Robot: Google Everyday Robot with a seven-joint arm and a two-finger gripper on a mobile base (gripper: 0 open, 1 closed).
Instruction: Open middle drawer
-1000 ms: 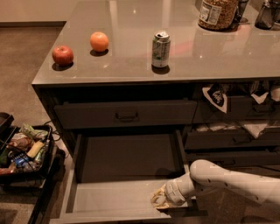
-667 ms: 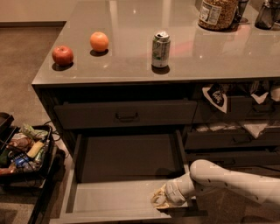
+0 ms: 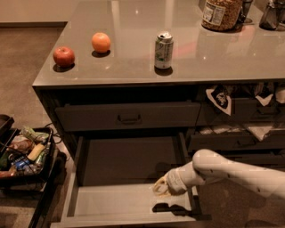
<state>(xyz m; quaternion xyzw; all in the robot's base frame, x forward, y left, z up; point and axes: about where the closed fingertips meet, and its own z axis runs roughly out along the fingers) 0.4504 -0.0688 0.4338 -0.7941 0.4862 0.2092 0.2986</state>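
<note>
The middle drawer (image 3: 113, 201) stands pulled far out from the dark grey cabinet, and its plain grey interior shows with nothing in it. Its front panel runs along the bottom edge of the view; the pull handle is hidden from here. My gripper (image 3: 161, 187) hangs at the end of the white arm (image 3: 231, 171), which comes in from the right. It sits over the drawer's right front part, just above the floor of the drawer, where it casts a shadow.
Above, the slimmer top drawer (image 3: 129, 116) is closed. On the counter sit an apple (image 3: 63, 56), an orange (image 3: 101, 42), a soda can (image 3: 164, 49) and a jar (image 3: 221, 13). A black basket of snacks (image 3: 24, 153) stands on the floor at left. Cloths hang from the drawers (image 3: 240, 133) at right.
</note>
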